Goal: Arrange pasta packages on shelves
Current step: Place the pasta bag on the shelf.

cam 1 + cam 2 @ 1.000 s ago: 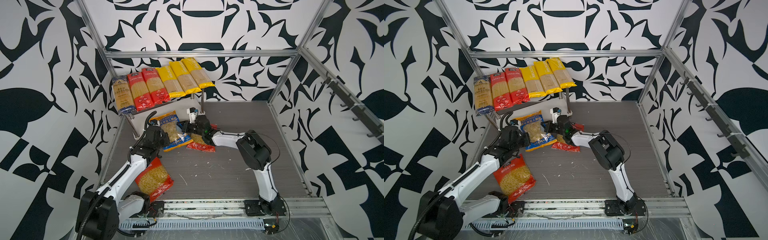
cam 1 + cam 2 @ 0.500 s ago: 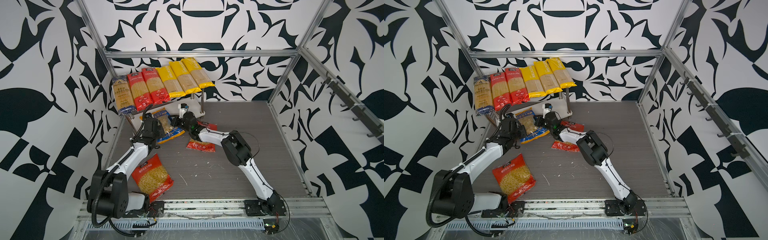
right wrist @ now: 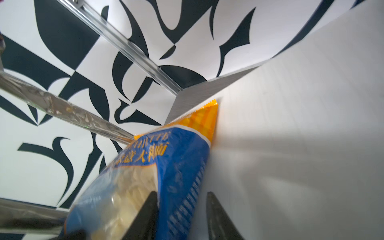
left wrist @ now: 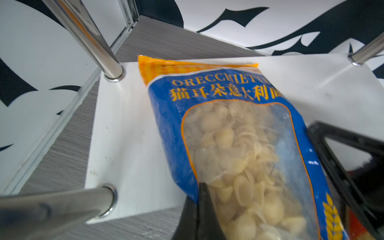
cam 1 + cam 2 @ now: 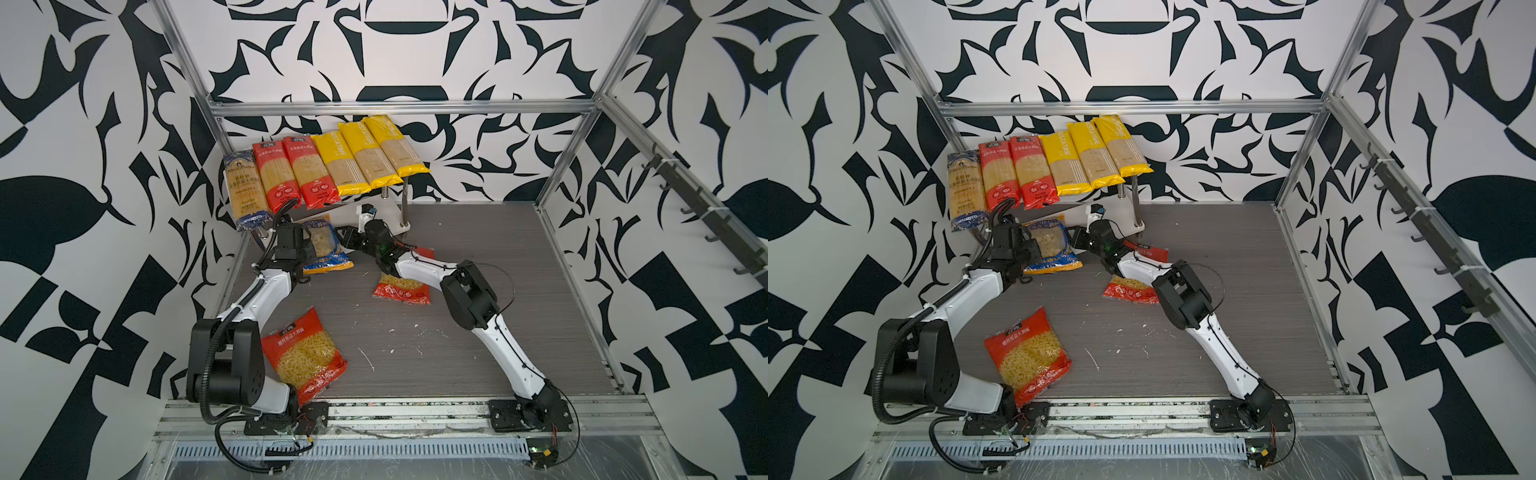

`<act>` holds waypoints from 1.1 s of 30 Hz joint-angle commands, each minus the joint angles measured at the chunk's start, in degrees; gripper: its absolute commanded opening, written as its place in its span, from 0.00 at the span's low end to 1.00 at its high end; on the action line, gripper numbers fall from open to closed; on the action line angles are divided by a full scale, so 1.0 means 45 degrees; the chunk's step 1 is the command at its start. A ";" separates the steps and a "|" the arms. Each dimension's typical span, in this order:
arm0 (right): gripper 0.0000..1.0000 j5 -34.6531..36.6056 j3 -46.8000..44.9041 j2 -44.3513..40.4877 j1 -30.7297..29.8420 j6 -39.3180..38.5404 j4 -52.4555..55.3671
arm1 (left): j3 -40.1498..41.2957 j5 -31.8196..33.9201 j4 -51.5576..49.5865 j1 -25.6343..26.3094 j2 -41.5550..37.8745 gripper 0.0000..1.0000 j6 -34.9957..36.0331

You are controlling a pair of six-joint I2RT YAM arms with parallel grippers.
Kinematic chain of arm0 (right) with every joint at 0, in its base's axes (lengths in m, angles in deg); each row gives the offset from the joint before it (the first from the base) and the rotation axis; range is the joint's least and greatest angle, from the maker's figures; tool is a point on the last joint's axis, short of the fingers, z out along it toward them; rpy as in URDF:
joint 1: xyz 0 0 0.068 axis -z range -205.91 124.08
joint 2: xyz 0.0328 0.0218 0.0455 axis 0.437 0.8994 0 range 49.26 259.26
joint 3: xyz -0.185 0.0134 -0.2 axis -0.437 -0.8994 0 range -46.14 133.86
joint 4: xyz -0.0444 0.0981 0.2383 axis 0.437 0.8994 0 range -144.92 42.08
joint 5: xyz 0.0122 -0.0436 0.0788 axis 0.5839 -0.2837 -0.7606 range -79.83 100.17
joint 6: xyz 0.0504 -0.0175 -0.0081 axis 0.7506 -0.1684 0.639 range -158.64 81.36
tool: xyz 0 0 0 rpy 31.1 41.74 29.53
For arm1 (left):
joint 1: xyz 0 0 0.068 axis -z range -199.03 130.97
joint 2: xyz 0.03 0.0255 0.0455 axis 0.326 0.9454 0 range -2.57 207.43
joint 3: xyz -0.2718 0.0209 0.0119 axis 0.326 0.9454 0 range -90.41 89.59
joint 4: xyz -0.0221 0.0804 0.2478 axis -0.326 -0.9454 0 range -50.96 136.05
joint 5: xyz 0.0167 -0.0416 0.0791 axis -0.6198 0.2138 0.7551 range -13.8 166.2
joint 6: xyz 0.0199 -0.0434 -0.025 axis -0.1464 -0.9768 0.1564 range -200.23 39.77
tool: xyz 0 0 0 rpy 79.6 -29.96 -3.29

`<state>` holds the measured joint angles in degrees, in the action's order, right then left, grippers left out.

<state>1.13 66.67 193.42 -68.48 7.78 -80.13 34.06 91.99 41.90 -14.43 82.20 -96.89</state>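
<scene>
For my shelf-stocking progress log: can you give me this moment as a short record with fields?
spaghetti packs: six, side by side on top of the shelves
lower board: blue orecchiette bag partly on it, near end past the front edge
left end effector: shut on the blue orecchiette bag
right end effector: jaws apart, either side of that bag's edge
table: near red bag by the left arm's base; far red bag partly under the right arm
</scene>
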 commanded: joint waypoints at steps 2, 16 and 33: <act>0.51 -0.0643 -0.1450 -0.1715 0.0084 -0.0041 -0.0712 | -0.0649 0.0441 0.0311 -0.0360 0.0171 0.01 -0.0051; 0.75 -0.2038 -0.6036 -0.4106 -0.0496 0.1703 -0.1577 | -0.0282 0.0222 -0.1585 -0.0376 -0.1109 0.21 -0.0705; 0.78 -0.1735 -0.6833 -0.3999 -0.0489 0.0386 -0.0259 | 0.0360 -0.1133 -0.3428 -0.0358 -0.2997 0.44 -0.1765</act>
<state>-7.02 36.66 178.01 -72.33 13.07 -83.41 34.69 88.98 29.88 -15.50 72.41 -101.94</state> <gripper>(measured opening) 0.781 0.418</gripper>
